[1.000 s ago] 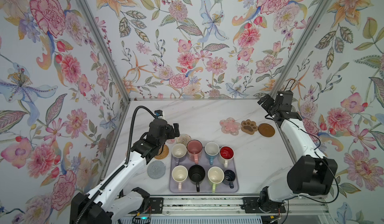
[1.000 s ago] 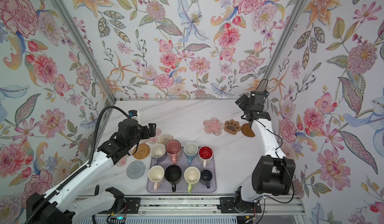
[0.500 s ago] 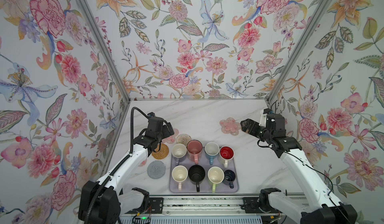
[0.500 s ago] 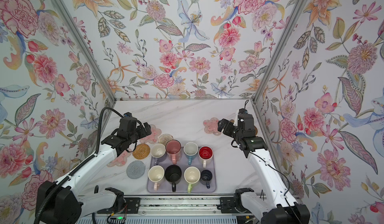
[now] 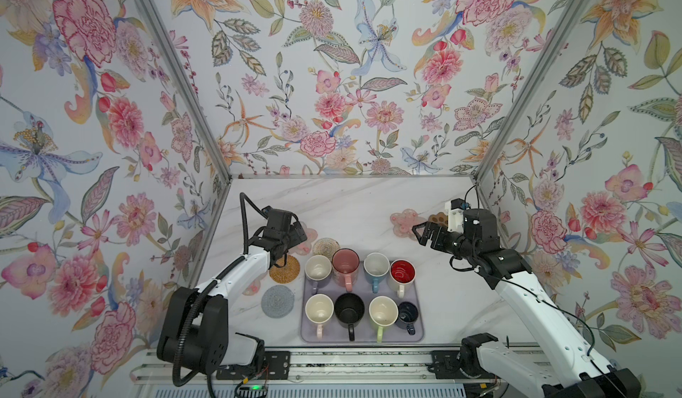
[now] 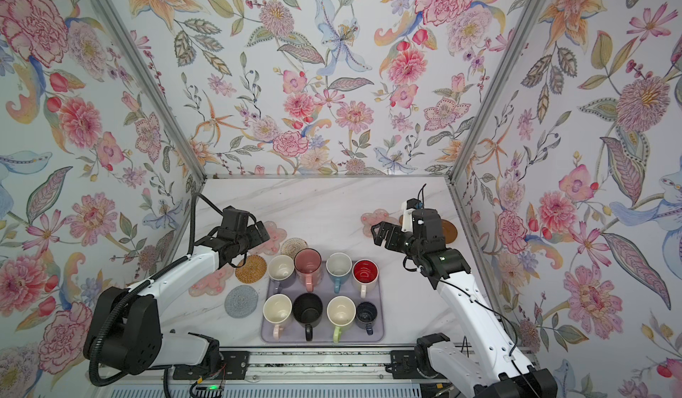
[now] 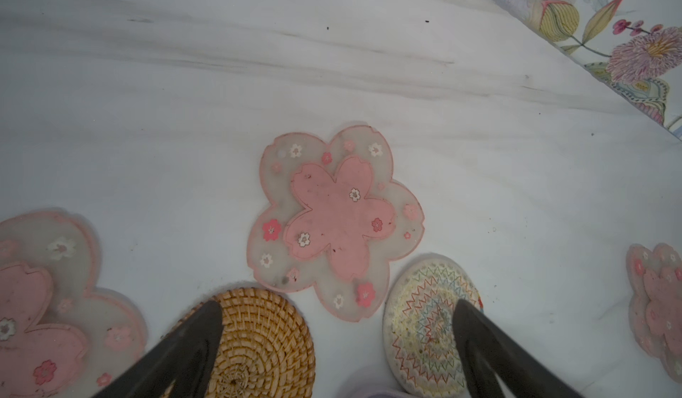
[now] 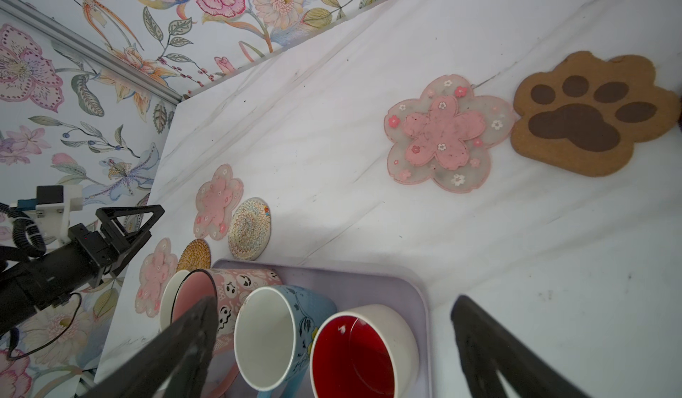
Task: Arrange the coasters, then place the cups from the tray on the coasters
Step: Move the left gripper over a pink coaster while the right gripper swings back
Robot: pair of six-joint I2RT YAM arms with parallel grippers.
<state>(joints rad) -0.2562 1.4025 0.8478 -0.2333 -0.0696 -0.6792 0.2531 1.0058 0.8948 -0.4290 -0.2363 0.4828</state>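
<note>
Fingers point(image 7: 184, 352) of left gripper point(image 7: 337, 304) are spread, empty, over rattan coaster point(image 7: 258, 341) and woven coaster point(image 7: 424, 326); right gripper point(image 8: 334, 300) is spread too, red-lined mug point(image 8: 361, 355) seen below, between its tips.

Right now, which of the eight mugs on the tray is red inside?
The white mug at the far row's right end on the tray, beside the blue mug. Its inside is red; every other mug is pale, pink or dark inside.
</note>
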